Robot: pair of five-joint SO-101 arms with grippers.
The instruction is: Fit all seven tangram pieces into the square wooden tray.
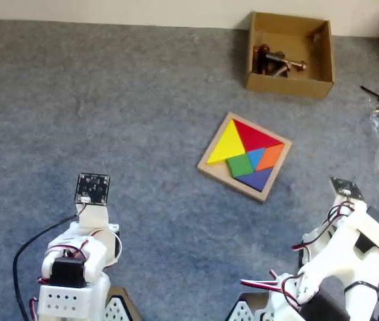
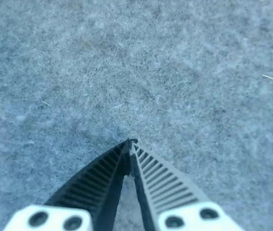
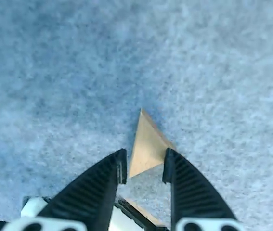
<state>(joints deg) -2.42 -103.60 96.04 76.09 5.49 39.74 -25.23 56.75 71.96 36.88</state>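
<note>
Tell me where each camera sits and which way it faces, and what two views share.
High view: fixed overhead, looking down on carpet, tray and box; left arm and right arm show at the near edge.
Left wrist view: on the left arm, facing down at bare carpet; the shut left gripper shows.
Right wrist view: on the right arm, facing down at a small wooden triangle on the carpet; the open right gripper shows.
Shared: high and right wrist views both show the carpet.
</note>
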